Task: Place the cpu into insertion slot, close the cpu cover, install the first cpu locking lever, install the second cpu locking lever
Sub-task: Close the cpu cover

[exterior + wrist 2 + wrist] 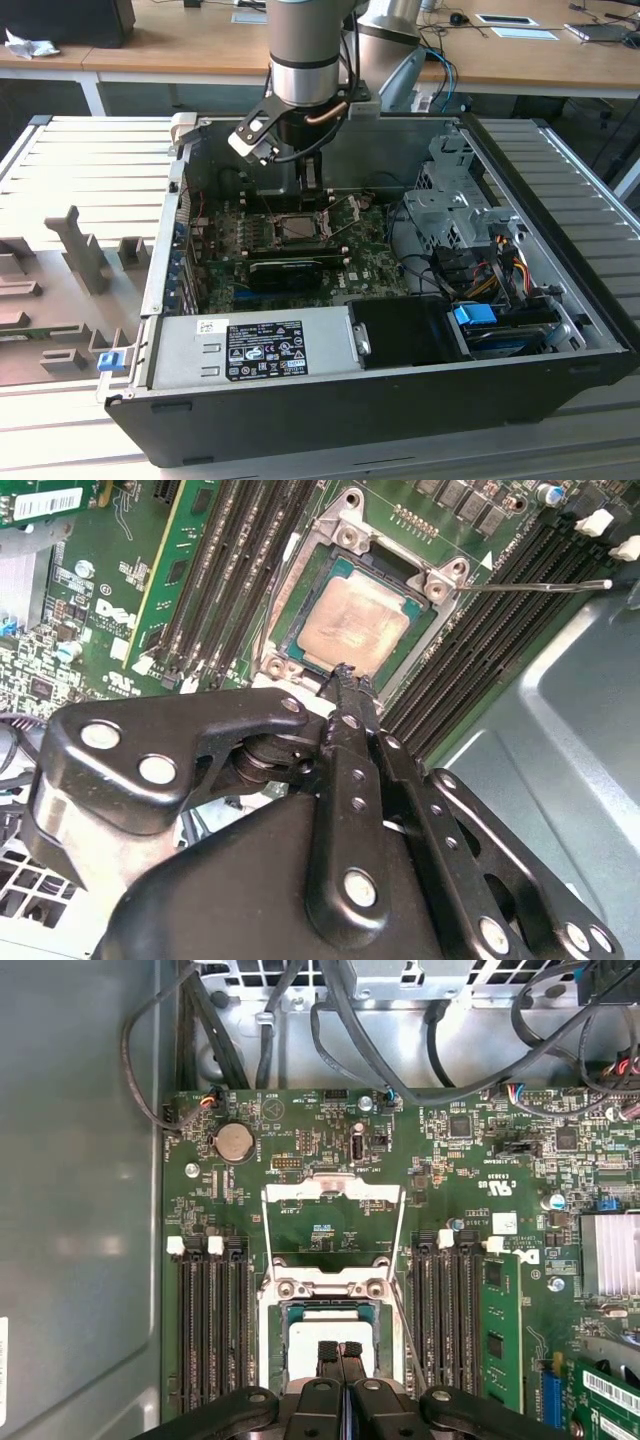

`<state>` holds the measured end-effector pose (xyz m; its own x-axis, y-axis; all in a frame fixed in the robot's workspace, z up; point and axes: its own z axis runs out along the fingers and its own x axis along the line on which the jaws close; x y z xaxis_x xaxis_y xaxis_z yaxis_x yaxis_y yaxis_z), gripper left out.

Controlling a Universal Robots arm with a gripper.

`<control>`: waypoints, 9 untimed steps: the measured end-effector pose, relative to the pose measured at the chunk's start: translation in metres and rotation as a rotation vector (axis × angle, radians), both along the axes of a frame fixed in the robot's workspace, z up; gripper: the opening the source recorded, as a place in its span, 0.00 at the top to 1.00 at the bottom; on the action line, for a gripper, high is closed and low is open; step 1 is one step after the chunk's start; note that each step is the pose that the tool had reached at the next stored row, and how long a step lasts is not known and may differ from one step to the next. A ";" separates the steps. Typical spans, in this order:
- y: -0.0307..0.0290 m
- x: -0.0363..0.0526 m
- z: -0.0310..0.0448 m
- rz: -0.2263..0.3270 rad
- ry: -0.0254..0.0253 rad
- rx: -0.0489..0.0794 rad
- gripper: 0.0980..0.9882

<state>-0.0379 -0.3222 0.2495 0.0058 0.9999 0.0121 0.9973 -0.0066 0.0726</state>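
- Inside the case (350, 415), the cpu (365, 625) sits in the insertion slot (440, 580).
- The cpu cover (333, 1189) lies open: likely the step in hand.
- Pincer (345, 675) pressed together, empty.

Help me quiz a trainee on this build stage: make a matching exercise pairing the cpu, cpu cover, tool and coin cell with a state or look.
Things:
1. cpu
2. cpu cover
3. tool
4. coin cell

States:
A. open, laid back
B. round, silvery
C. lying in the insertion slot
D. shut, holding nothing

Pairs: 1-C, 2-A, 3-D, 4-B
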 end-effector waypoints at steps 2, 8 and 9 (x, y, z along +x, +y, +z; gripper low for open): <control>0.0000 0.0000 0.0006 0.000 0.0000 0.000 0.99; 0.0000 0.0000 0.0028 0.000 0.0000 0.000 0.99; 0.0000 0.0000 0.0031 0.000 0.0000 0.000 0.99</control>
